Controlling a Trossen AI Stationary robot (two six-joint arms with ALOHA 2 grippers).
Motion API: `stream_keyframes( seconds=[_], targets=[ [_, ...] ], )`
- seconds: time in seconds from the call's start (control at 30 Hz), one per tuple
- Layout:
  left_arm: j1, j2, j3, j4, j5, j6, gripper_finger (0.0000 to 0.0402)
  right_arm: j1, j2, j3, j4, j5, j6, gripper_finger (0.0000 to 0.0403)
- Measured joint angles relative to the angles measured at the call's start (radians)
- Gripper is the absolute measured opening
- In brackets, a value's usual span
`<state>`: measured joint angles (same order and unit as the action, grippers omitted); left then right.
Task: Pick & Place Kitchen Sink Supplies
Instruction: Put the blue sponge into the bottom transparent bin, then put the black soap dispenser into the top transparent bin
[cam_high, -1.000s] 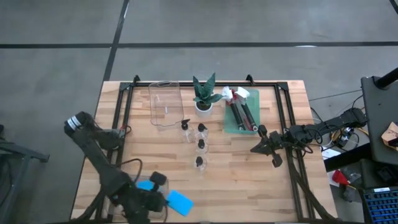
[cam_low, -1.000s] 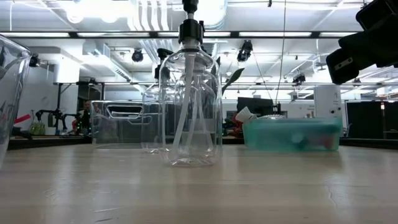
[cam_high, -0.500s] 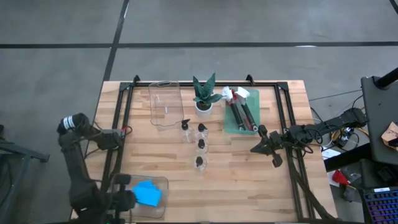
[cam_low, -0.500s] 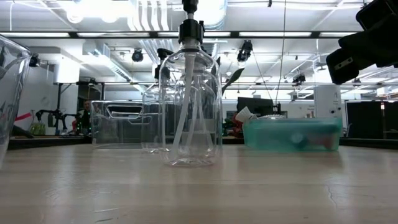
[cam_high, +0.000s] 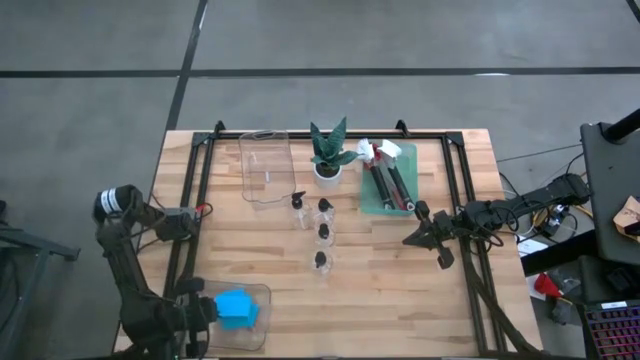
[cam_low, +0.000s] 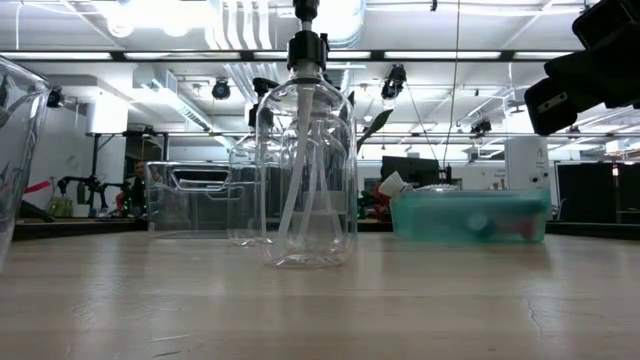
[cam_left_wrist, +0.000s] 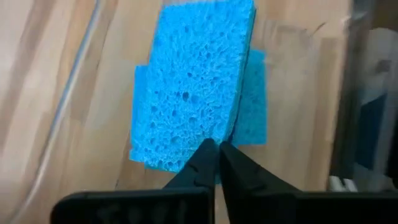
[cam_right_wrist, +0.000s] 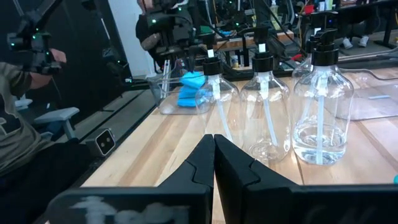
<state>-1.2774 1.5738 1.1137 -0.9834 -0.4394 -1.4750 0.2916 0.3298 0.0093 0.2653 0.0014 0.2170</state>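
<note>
My left gripper (cam_high: 214, 313) is at the table's near left corner, shut on a bright blue sponge (cam_left_wrist: 193, 87). It holds that sponge over a clear tray (cam_high: 258, 330), where another blue sponge (cam_left_wrist: 254, 106) lies flat on the bottom. Several clear bottles with black pump caps (cam_high: 322, 232) stand upright mid-table. Red and black brushes (cam_high: 388, 180) lie in a green tray at the far side. My right gripper (cam_high: 408, 240) waits shut above the table, right of the bottles, with nothing in it. My left gripper pinches the sponge by one short edge (cam_left_wrist: 210, 135) between its two fingers. The fingers slant down from the table's left side. The sponge reaches out beyond the fingertips, broad face showing, over the sponge in the tray; whether the two sponges touch, I cannot tell.
A second clear tray (cam_high: 265, 165) and a green plant in a white pot (cam_high: 328, 158) stand at the far edge. Black frame rails (cam_high: 195, 190) run along the table's left and right sides. Bare wood lies between the bottles and the near edge.
My left gripper has carried the sponge toward the table's left edge and down, rolling its wrist. The sponge has gone from right of the near clear tray to above the tray, over the sponge lying there. The gripper stays shut on it.
</note>
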Motion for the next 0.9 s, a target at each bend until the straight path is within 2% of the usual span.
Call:
stream_keyframes(
  seconds=[0.2, 0.37, 0.5, 0.57, 0.9],
  targets=[
    [0.000, -0.003, -0.037, 0.035, 0.016, -0.042, 0.0081, 0.000, 0.000, 0.000, 0.000, 0.000, 0.000, 0.0008],
    [0.002, -0.024, 0.015, 0.014, -0.003, -0.001, 0.0143, 0.000, 0.000, 0.000, 0.000, 0.000, 0.000, 0.0008],
    [0.001, -0.068, 0.046, 0.007, -0.126, 0.079, 0.0166, 0.000, 0.000, 0.000, 0.000, 0.000, 0.000, 0.0008],
    [0.010, -0.096, 0.046, -0.005, -0.226, 0.119, 0.0169, 0.000, 0.000, 0.000, 0.000, 0.000, 0.000, 0.0008],
    [0.194, -0.192, 0.044, -0.056, -0.527, 0.225, 0.0168, 0.000, 0.000, 0.000, 0.000, 0.000, 0.000, 0.0008]
  ],
)
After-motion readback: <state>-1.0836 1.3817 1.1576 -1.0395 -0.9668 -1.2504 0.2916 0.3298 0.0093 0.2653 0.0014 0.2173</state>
